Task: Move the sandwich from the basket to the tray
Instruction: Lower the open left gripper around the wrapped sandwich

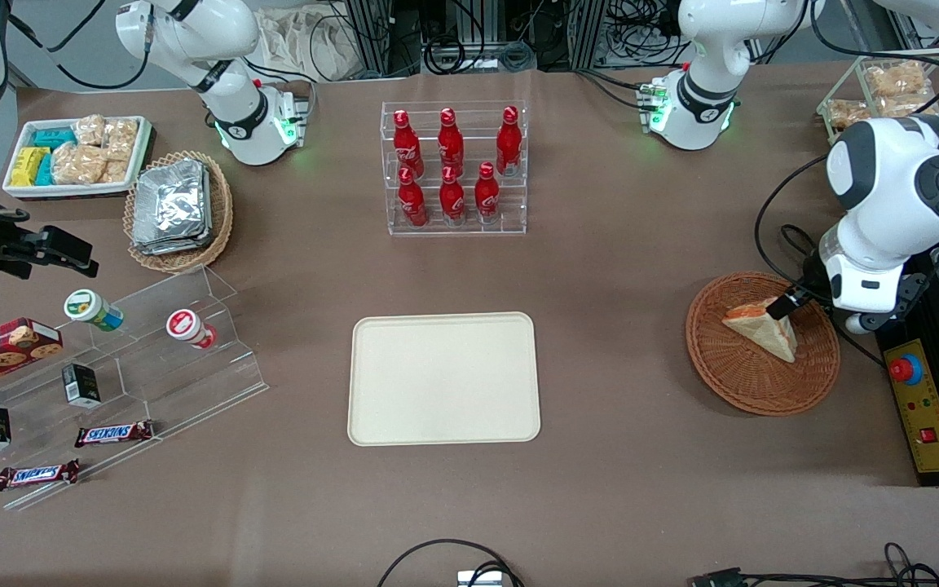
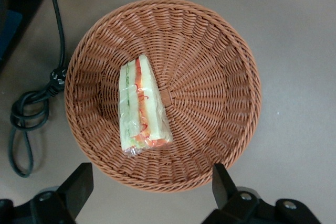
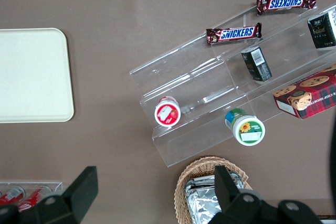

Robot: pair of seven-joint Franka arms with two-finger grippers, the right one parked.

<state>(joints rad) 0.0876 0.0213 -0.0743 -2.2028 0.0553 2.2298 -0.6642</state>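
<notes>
My gripper [image 1: 785, 307] hangs over the reddish wicker basket [image 1: 742, 383] at the right edge of the front view, level with the middle of the frame. The fingers [image 2: 79, 184] are spread wide, though far narrower than the basket's bowl, and hold nothing. From the front only one dark fingertip shows, over the sandwich, so how high I sit over the weave is hard to judge.

The sandwich [image 2: 140, 106] lies in the basket, a wrapped wedge with its red-orange and green layers facing up at my wrist camera. In the front view its pale face [image 1: 765, 327] rests below my fingertip, with a clear drop between them.

The cream tray [image 1: 443, 378] sits bare at the centre of the front view, well apart from the basket, toward the parked arm's end of the table. A dark cable [image 2: 29, 114] loops on the table just beside the basket.
</notes>
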